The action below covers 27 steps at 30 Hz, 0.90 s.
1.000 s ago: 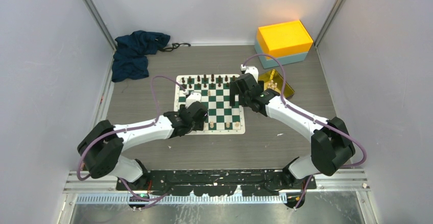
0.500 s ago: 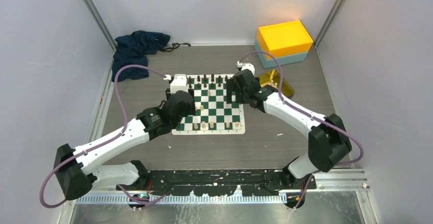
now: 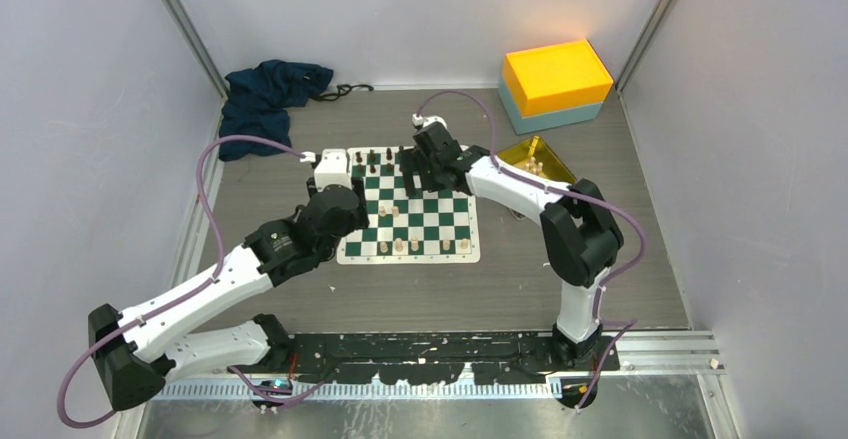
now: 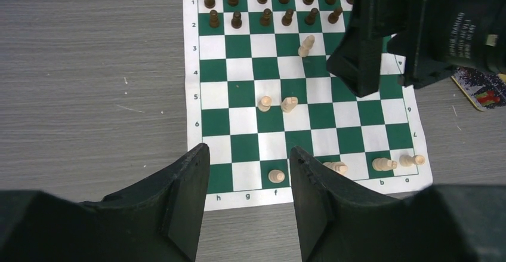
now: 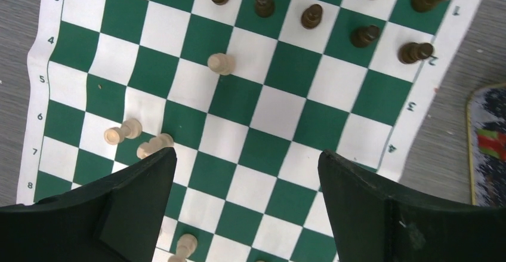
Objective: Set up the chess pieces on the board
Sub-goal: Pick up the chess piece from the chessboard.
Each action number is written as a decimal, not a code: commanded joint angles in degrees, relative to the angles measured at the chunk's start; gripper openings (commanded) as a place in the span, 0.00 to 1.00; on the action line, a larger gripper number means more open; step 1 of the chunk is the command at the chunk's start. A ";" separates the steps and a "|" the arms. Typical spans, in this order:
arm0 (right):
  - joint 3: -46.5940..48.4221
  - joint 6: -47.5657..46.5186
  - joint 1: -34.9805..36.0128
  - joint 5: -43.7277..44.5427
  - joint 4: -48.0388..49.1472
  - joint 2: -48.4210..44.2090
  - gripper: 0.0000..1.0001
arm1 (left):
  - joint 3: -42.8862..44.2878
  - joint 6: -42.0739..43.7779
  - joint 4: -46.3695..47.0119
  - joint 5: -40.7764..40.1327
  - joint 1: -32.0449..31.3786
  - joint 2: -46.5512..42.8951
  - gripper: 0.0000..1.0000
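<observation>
Green-and-white board point(image 3: 430, 256) lies mid-table, with cream chess pieces point(image 4: 289, 104) scattered across its middle and near edge. The right gripper point(image 5: 244, 160) hovers wide open over the far half. The left gripper point(image 4: 247, 151) is half-spread and empty, near-left. Best to descend straight, straddling one stray, clear of the black pieces point(image 4: 237, 18)

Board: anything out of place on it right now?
Yes. On the board, three cream chess pieces stand stray mid-field: one on rank 3 next to the black pawns, two side by side on rank 5. The rest visible sit on the near row.
</observation>
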 commanded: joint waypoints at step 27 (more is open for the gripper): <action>17.21 -2.78 0.73 -1.15 1.76 16.53 0.63 | -4.22 1.73 3.86 -0.49 -0.28 -4.65 0.51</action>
